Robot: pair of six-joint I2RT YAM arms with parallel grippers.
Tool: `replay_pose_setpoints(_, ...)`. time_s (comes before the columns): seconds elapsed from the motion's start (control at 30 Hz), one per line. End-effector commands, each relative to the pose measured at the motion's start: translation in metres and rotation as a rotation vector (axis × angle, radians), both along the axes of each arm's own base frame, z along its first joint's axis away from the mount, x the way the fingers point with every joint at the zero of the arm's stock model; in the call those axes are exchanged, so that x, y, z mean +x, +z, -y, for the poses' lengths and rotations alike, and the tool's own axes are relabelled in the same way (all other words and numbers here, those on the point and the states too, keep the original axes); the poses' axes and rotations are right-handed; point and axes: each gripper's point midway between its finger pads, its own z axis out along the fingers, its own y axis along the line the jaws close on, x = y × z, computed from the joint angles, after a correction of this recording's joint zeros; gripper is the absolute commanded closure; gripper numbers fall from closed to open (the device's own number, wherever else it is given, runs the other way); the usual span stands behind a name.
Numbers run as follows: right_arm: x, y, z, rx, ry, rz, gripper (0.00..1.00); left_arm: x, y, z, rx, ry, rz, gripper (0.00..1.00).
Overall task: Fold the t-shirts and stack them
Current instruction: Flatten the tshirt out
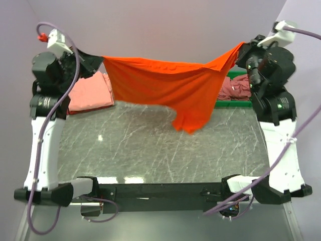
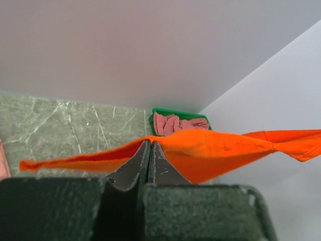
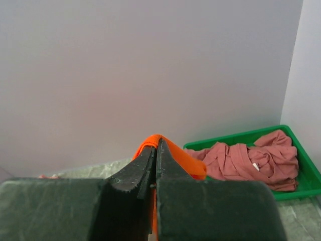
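The bright orange t-shirt [image 1: 170, 88] hangs stretched in the air between both arms, above the far half of the marble table [image 1: 150, 150]. My left gripper [image 1: 100, 59] is shut on its left corner; the cloth runs across my tips in the left wrist view [image 2: 210, 150]. My right gripper [image 1: 244, 46] is shut on its right corner, with orange cloth [image 3: 175, 153] wrapped over the tips. A folded salmon-pink t-shirt [image 1: 90, 94] lies at the far left. Crumpled rose-mauve t-shirts [image 1: 235, 86] lie in the bin, also seen in the right wrist view [image 3: 251, 160].
A green plastic bin [image 1: 235, 103] stands at the far right of the table, also in the right wrist view [image 3: 301, 150] and the left wrist view [image 2: 165, 111]. Grey walls close the back and right sides.
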Motion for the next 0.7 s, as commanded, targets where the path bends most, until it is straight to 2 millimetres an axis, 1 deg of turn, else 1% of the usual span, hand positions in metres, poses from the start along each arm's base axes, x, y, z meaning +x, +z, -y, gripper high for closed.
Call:
replay_pose_setpoints(0.0, -0.051, 0.058, 0.009, 0.049, 0.020, 0.172, 1.00, -0.040, 0.035, -0.012, -0.001, 0.055, 0.116, 1.00)
replay_pose_setpoints(0.03, -0.058, 0.061, 0.010, 0.047, 0.026, 0.181, 1.00, -0.055, 0.042, -0.015, 0.001, 0.070, 0.142, 1.00)
replay_pose_setpoints(0.1, -0.075, 0.069, 0.014, 0.046, 0.029, 0.204, 1.00, -0.069, 0.047, -0.023, 0.011, 0.110, 0.151, 1.00)
replay_pose_setpoints(0.13, -0.088, 0.078, 0.016, 0.050, 0.035, 0.231, 1.00, -0.084, 0.056, -0.026, 0.011, 0.125, 0.181, 1.00)
replay_pose_setpoints(0.17, -0.094, 0.080, 0.015, 0.046, 0.044, 0.231, 1.00, -0.094, 0.064, -0.029, 0.019, 0.138, 0.204, 1.00)
replay_pose_setpoints(0.2, -0.101, 0.085, 0.016, 0.038, 0.050, 0.243, 1.00, -0.101, 0.064, -0.034, 0.024, 0.166, 0.196, 1.00)
replay_pose_setpoints(0.23, -0.114, 0.097, 0.017, 0.039, 0.062, 0.275, 1.00, -0.115, 0.071, -0.036, 0.028, 0.175, 0.221, 1.00)
replay_pose_setpoints(0.27, -0.120, 0.099, 0.016, 0.032, 0.076, 0.276, 1.00, -0.126, 0.080, -0.038, 0.035, 0.185, 0.247, 1.00)
replay_pose_setpoints(0.3, -0.130, 0.109, 0.016, 0.034, 0.084, 0.303, 1.00, -0.138, 0.082, -0.042, 0.038, 0.202, 0.251, 1.00)
replay_pose_setpoints(0.4, -0.145, 0.119, 0.017, 0.025, 0.104, 0.331, 1.00, -0.163, 0.096, -0.050, 0.043, 0.241, 0.296, 1.00)
replay_pose_setpoints(0.43, -0.151, 0.125, 0.018, 0.026, 0.104, 0.350, 1.00, -0.166, 0.094, -0.052, 0.046, 0.251, 0.287, 1.00)
replay_pose_setpoints(0.5, -0.160, 0.135, 0.019, 0.035, 0.114, 0.387, 1.00, -0.179, 0.105, -0.058, 0.047, 0.281, 0.316, 0.99)
replay_pose_setpoints(0.53, -0.160, 0.136, 0.019, 0.036, 0.114, 0.389, 1.00, -0.181, 0.105, -0.059, 0.048, 0.288, 0.318, 1.00)
replay_pose_setpoints(0.57, -0.162, 0.140, 0.018, 0.042, 0.120, 0.407, 1.00, -0.186, 0.111, -0.060, 0.047, 0.295, 0.338, 1.00)
replay_pose_setpoints(0.6, -0.161, 0.142, 0.016, 0.047, 0.128, 0.412, 1.00, -0.187, 0.113, -0.061, 0.043, 0.297, 0.342, 1.00)
replay_pose_setpoints(0.67, -0.153, 0.145, 0.013, 0.053, 0.136, 0.420, 1.00, -0.181, 0.113, -0.060, 0.036, 0.297, 0.339, 1.00)
